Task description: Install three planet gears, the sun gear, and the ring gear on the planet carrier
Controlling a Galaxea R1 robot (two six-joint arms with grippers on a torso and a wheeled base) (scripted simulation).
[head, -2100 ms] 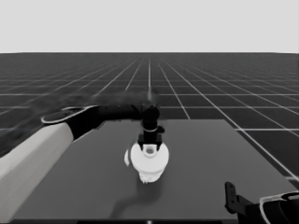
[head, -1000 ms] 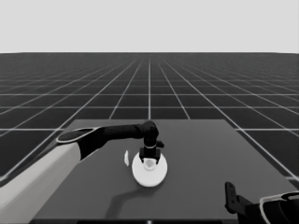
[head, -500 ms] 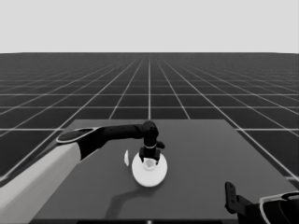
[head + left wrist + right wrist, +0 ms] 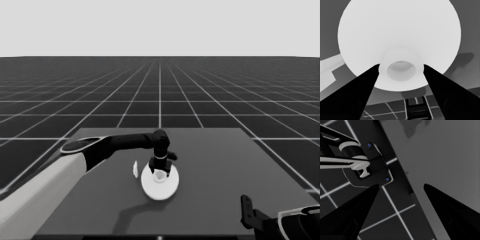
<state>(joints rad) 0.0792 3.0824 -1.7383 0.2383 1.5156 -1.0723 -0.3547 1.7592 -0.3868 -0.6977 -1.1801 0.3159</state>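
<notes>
1. Now the table (image 4: 225,170) carries the larger round part (image 4: 160,184) near its middle, lying flat.
2. Over that part's raised hub (image 4: 401,68) sits the left gripper (image 4: 159,170), fingers clasping the hub from either side, directly above, axis upright.
3. Beside that part lies a thin white piece (image 4: 134,169).
4. Far from it, the right gripper (image 4: 401,186) waits with fingers spread.

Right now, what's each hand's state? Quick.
Left hand: fingers against the raised centre hub of the larger white round part, mid-table; looks shut on it.
Right hand: open, empty, parked over the table's near right corner.
</notes>
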